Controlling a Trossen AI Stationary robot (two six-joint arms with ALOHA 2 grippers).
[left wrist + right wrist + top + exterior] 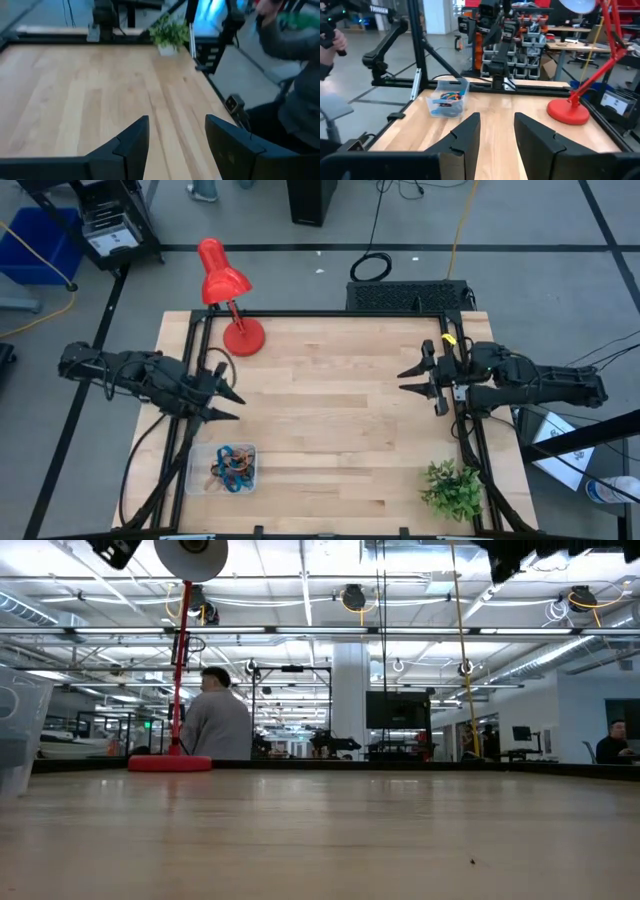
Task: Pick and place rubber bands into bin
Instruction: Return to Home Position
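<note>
Grey floor [560, 240], bright ceiling lights [300, 585]

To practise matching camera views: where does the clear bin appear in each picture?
High view: clear bin, lower left of the table.
Low view: at the left edge.
Left wrist view: not in it.
Right wrist view: by the far table edge.
Shared landmark: red lamp, missing only from the left wrist view.

Red desk lamp [222, 278] and small green plant [452, 488] on opposite corners of wooden table [340, 400]
</note>
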